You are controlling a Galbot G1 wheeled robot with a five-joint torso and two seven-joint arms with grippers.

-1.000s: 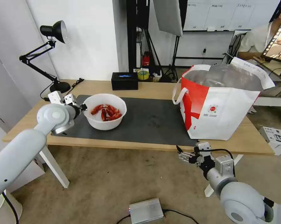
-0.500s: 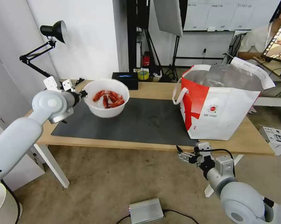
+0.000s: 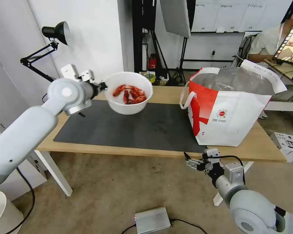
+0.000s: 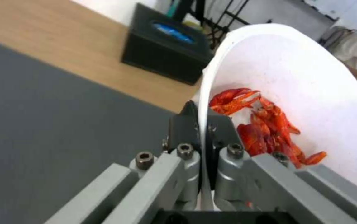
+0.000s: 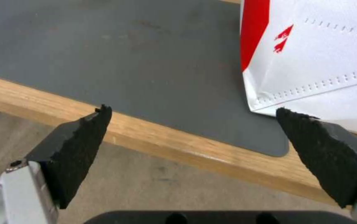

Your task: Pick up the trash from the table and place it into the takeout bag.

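Observation:
The trash I hold is a white round bowl [image 3: 128, 94] of red crayfish shells [image 3: 129, 94], lifted above the back left of the dark grey mat [image 3: 146, 130]. My left gripper [image 3: 103, 86] is shut on the bowl's rim; in the left wrist view the rim [image 4: 207, 102] runs between the two fingers [image 4: 183, 130]. The takeout bag [image 3: 231, 107], white with red side panels, stands open on the table [image 3: 172, 152] at the right. My right gripper [image 3: 189, 161] hangs open at the table's front edge, close to the bag's near corner [image 5: 311, 77].
A black rectangular box [image 4: 166, 59] sits at the table's back edge behind the bowl. A black desk lamp [image 3: 52, 42] stands at the back left corner. On the floor lie a silver box [image 3: 152, 220] and a white box [image 3: 286, 145].
My left gripper has lifted the bowl off the mat and carried it up and to the right, toward the bag. The right arm has not moved.

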